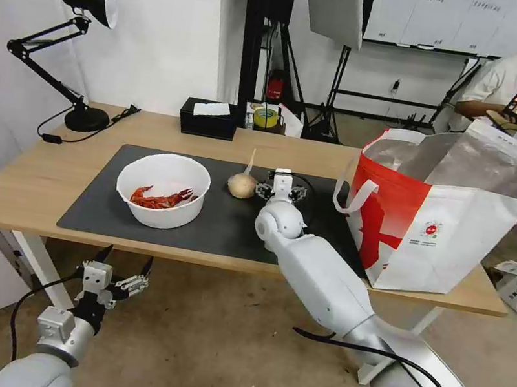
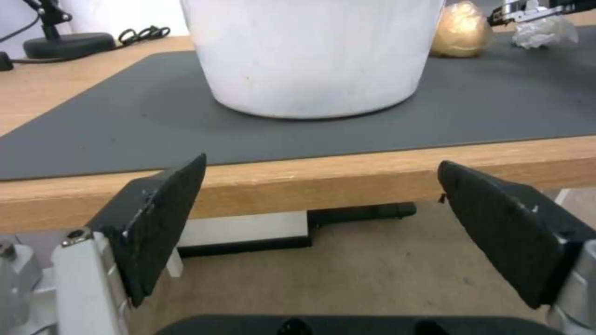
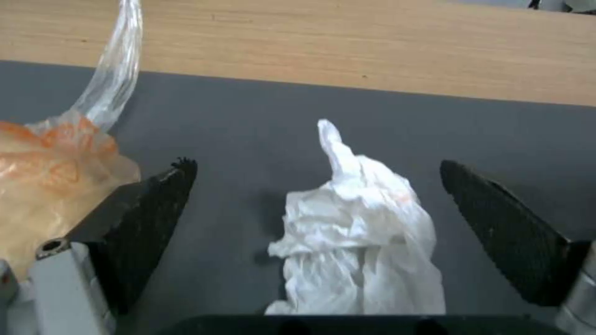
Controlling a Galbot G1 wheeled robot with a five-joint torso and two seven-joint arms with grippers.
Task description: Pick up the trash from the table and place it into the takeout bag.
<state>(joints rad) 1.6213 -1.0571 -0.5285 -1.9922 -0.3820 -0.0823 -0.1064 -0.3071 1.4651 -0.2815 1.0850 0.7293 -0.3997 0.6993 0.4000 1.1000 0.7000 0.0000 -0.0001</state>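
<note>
Hiding a small part of the mat (image 1: pixel 214 226) on the table (image 1: pixel 24 183) in the head view, the right arm also covers the tissue, which is made out clearly through the right wrist view. There the crumpled tissue (image 3: pixel 357 242) is seen lying on the mat squarely between the two black fingers (image 3: pixel 149 218) of the right gripper (image 3: pixel 316 232); the jaws are spread wide, touching nothing, and nothing is held. The near end of the tissue is cut off by the gripper's own body. Just beside one finger the beige knotted bundle (image 3: pixel 56 181) is partly cut off at the picture's edge, its twisted plastic tail rising from it.

In the head view the right gripper (image 1: pixel 280 190) is placed over the mat, between the bundle (image 1: pixel 241 184) and the takeout bag (image 1: pixel 436 228), which stands upright at the mat's right end with its foil-lined mouth open. The white bowl (image 1: pixel 163 190) sits on the left part of the mat, red shells visible inside; its contents cannot be seen from the left wrist view, where only the bowl's outer wall (image 2: pixel 310 56) is shown, its top cut off.

The left gripper (image 1: pixel 122 280) is held below and in front of the table edge, short of the mat, with jaws wide apart and empty. In the left wrist view its fingers (image 2: pixel 155 223) frame the table edge, with the bowl beyond them.
</note>
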